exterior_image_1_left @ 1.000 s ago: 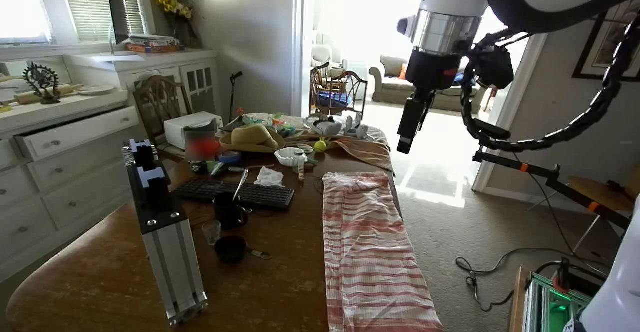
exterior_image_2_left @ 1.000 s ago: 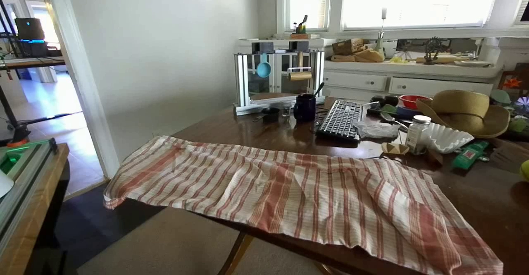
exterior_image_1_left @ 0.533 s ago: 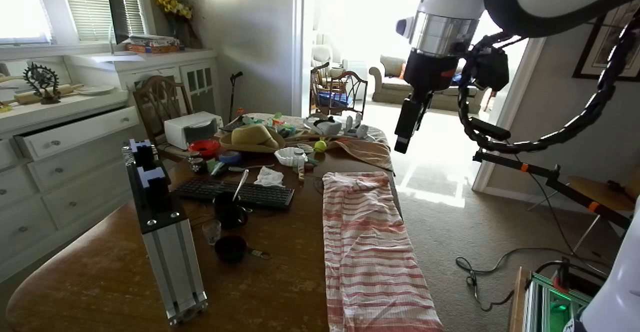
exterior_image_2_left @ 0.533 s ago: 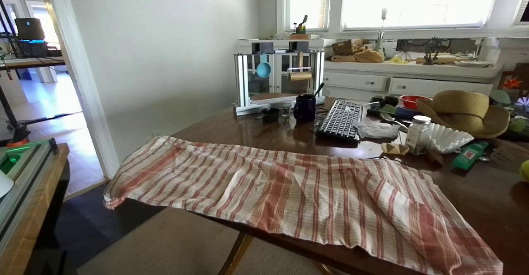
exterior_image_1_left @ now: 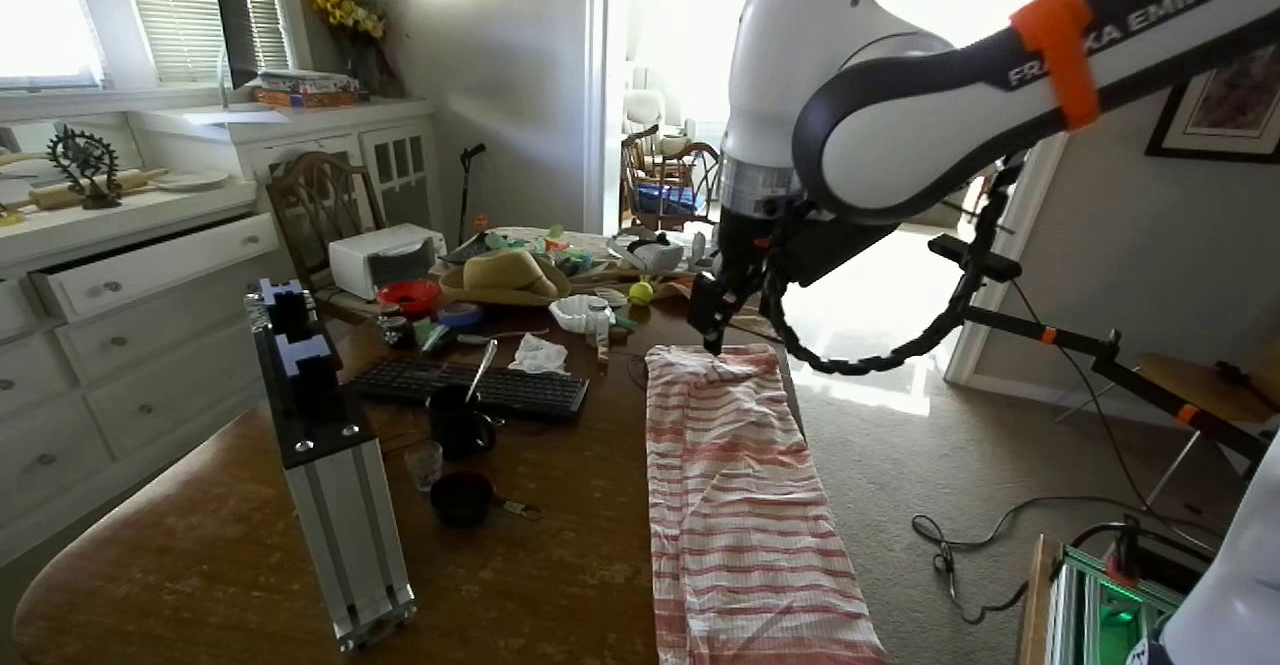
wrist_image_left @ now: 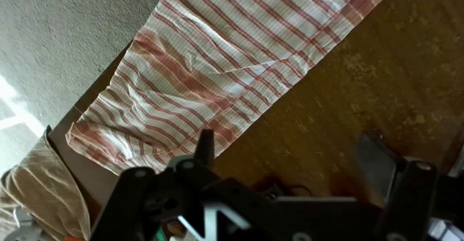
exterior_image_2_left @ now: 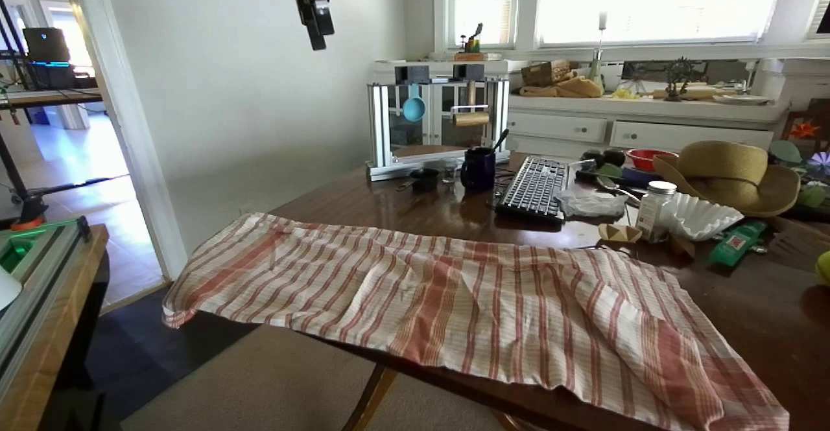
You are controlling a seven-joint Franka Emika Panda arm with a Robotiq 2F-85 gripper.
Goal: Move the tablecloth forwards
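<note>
The tablecloth, white with red stripes, lies lengthwise along one edge of the wooden table and creases into folds. It shows in both exterior views (exterior_image_1_left: 745,505) (exterior_image_2_left: 421,308), and part of it fills the upper left of the wrist view (wrist_image_left: 224,63). In an exterior view one end overhangs the table. My gripper (exterior_image_1_left: 711,340) is above the cloth's far end in that exterior view. It is high above the table at the top of an exterior view (exterior_image_2_left: 318,41). In the wrist view its fingers (wrist_image_left: 290,154) are wide apart with nothing between them.
A metal frame (exterior_image_1_left: 345,525) stands on the table (exterior_image_1_left: 560,585). A dark mug (exterior_image_1_left: 460,423), a glass (exterior_image_1_left: 424,464), a black measuring cup (exterior_image_1_left: 462,498) and a keyboard (exterior_image_1_left: 520,392) lie beside the cloth. A hat (exterior_image_2_left: 723,172), a jar (exterior_image_2_left: 657,210) and other clutter crowd the far end.
My arm has swung left and down in an exterior view, bringing the gripper from beside the table to above the cloth's far end. The tablecloth has not moved.
</note>
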